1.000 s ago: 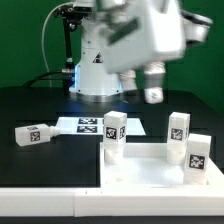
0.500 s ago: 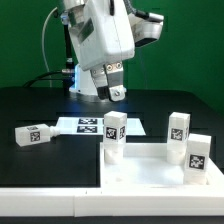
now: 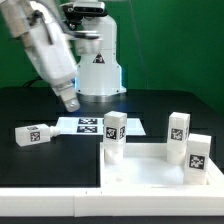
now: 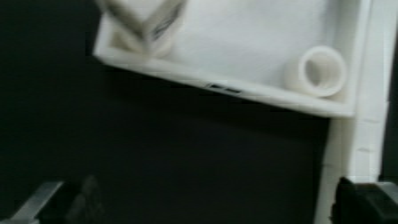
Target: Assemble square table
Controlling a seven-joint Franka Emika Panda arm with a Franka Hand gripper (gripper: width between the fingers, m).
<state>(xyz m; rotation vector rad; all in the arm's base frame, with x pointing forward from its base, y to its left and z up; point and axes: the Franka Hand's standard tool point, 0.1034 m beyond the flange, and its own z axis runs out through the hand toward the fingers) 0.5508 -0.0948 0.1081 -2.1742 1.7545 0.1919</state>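
Square table top point(image 3: 160, 170) with three upright legs point(image 3: 114, 135); claw point(image 3: 70, 103) released, empty.

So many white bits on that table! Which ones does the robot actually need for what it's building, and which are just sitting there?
Part of the job:
- square tabletop
- three legs standing upright on it
- loose leg lying on the black table

Just there:
- marker board
- gripper, open, holding nothing
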